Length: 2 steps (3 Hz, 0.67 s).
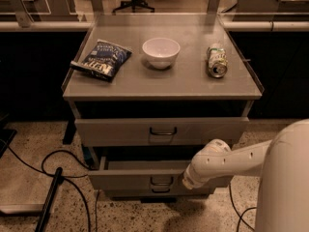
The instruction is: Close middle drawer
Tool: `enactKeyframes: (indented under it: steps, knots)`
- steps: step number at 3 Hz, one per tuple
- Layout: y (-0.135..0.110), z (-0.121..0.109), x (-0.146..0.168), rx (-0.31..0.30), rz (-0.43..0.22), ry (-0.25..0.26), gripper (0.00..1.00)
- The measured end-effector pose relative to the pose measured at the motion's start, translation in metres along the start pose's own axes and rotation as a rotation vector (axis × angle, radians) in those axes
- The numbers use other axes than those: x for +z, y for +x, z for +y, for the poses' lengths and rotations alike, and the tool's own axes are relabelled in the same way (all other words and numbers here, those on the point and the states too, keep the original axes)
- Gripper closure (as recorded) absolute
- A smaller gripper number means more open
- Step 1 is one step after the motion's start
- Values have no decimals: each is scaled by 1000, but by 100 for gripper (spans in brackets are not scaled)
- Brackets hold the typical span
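Note:
The middle drawer [130, 179] is a grey metal drawer with a small dark loop handle [161, 180]. It stands pulled out from the cabinet, with a dark gap above its front panel. My gripper [186, 182] is at the end of the white arm [227, 161]. It sits against the drawer's front panel, just right of the handle. The taller top drawer [111, 131] is above, and the lowest drawer's handle [161, 191] shows just below.
On the cabinet top [193, 79] lie a blue chip bag [102, 59], a white bowl [161, 51] and a can on its side [217, 60]. Black cables [53, 166] and a dark bar [48, 199] lie on the speckled floor at the left.

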State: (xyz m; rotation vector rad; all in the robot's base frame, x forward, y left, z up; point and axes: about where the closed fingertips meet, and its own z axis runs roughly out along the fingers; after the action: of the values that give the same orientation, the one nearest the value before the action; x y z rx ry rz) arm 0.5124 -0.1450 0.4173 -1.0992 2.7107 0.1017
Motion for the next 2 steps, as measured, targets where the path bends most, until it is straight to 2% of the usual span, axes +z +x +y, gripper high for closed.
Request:
enactKeyframes:
  steps: [1,2]
  knots:
    - [-10,-9,4,-10,-10,30,100]
    - [-10,-9,5,-11,-10,32,81]
